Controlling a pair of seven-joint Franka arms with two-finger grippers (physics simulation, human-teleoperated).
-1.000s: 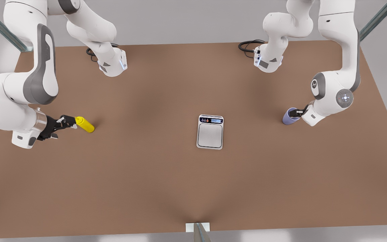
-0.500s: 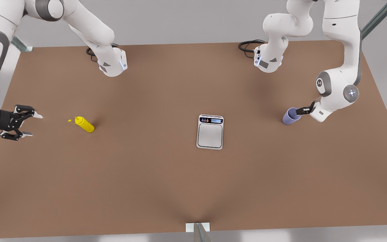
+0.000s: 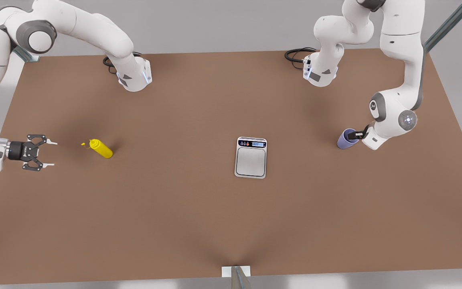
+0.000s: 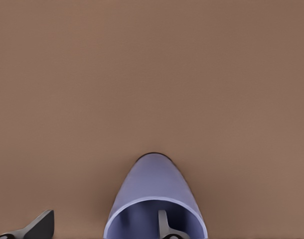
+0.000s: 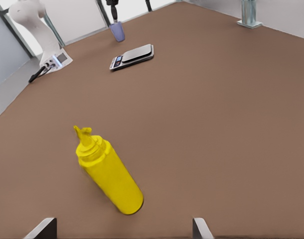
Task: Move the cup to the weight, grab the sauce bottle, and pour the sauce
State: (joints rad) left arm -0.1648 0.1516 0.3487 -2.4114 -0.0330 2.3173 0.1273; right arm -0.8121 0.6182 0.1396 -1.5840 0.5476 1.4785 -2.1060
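Note:
The lavender-blue cup (image 3: 346,140) stands toward the front view's right, apart from the weight (image 3: 250,160) at the table's middle. My left gripper (image 3: 355,135) is open at the cup (image 4: 154,184). One finger (image 4: 164,224) reaches inside the rim, the other stands well outside the wall, so my left gripper (image 4: 104,215) straddles it loosely. The yellow sauce bottle (image 3: 102,149) stands upright at the front view's left. Short of its nozzle my right gripper (image 3: 50,153) hangs open. In the right wrist view the sauce bottle (image 5: 109,174) lies ahead of my right gripper (image 5: 122,231), with the weight (image 5: 134,54) and cup (image 5: 117,31) far beyond.
Both arm bases (image 3: 134,76) (image 3: 320,72) sit at the table's back edge with black cables (image 3: 297,54) beside them. A small metal mount (image 3: 236,273) juts at the middle of the front edge. Bare brown table (image 3: 175,200) lies between bottle, weight and cup.
My right gripper has pulled back from the bottle's nozzle toward the front view's left and stays open. The left arm shifted slightly at the cup. Cup, bottle and weight have not moved.

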